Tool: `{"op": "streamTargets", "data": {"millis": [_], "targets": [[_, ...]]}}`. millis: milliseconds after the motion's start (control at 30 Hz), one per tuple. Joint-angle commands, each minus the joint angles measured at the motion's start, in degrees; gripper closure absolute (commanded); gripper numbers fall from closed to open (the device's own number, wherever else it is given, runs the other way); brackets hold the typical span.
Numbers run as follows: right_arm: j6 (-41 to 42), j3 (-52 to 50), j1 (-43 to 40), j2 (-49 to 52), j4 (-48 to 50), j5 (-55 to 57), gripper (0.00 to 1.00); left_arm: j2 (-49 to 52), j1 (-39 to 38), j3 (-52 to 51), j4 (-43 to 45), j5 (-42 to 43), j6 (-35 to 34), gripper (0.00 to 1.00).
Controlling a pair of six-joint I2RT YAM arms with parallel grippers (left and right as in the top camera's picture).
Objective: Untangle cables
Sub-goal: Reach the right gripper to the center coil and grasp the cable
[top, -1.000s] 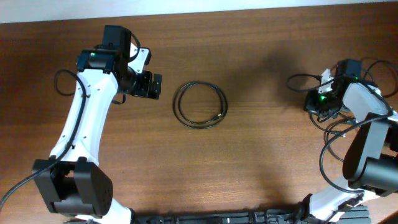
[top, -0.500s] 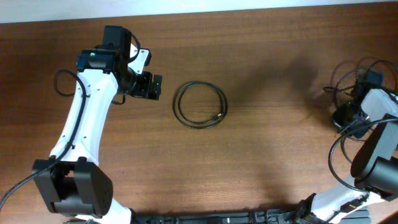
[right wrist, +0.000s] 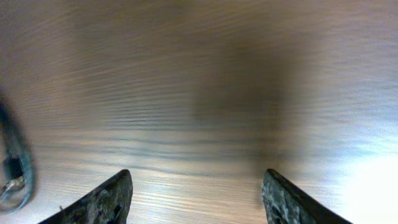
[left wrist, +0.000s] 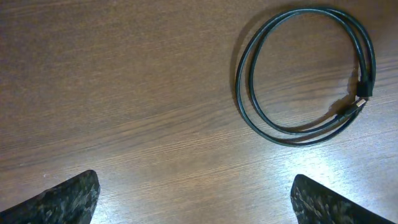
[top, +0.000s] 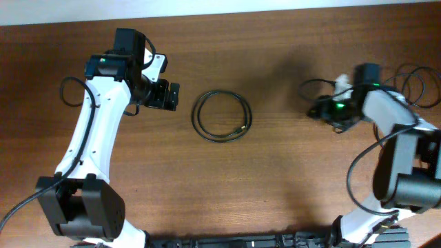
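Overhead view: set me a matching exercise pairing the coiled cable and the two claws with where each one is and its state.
1. coiled cable
2. left claw
3. right claw

a. open, empty, well away from the coil
b. lying flat in loops, untouched
c. open, empty, close beside the coil

Pairs: 1-b, 2-c, 3-a.
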Motion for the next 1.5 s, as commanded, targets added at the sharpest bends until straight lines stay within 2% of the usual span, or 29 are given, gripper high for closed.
{"op": "streamTargets", "data": {"millis": [0,133,233,300,600,933,1167,1467], "targets": [[-2.8,-0.2,10.9,0.4,3.3,-1.0,0.38,0.1,0.0,0.1,0.0,-0.2,-0.8,0.01],[-2.6,-0.1,23.8,0.4,9.7,8.4,0.38,0.1,0.0,0.1,0.0,-0.2,-0.7,0.01],[-3.5,0.1,29.6,0.4,11.4,12.6,0.38,0.1,0.0,0.1,0.2,-0.2,-0.7,0.01],[-7.3,0.4,31.8,0.4,11.4,12.5,0.36,0.1,0.0,0.1,0.6,-0.3,-0.7,0.01],[-6.6,1.7,32.7,0.4,10.9,12.5,0.36,0.1,0.0,0.1,1.3,-0.2,-0.7,0.01],[-7.7,14.6,33.5,0.4,-2.7,13.9,0.36,0.1,0.0,0.1,2.9,-0.3,-0.7,0.01],[-7.1,15.2,38.1,4.6,-1.6,15.8,0.47,0.1,0.0,0.1,3.6,-0.3,-0.7,0.01],[-1.1,15.1,38.3,11.4,0.0,19.5,0.55,0.1,0.0,0.1,3.6,-0.3,-0.7,0.01]]}}
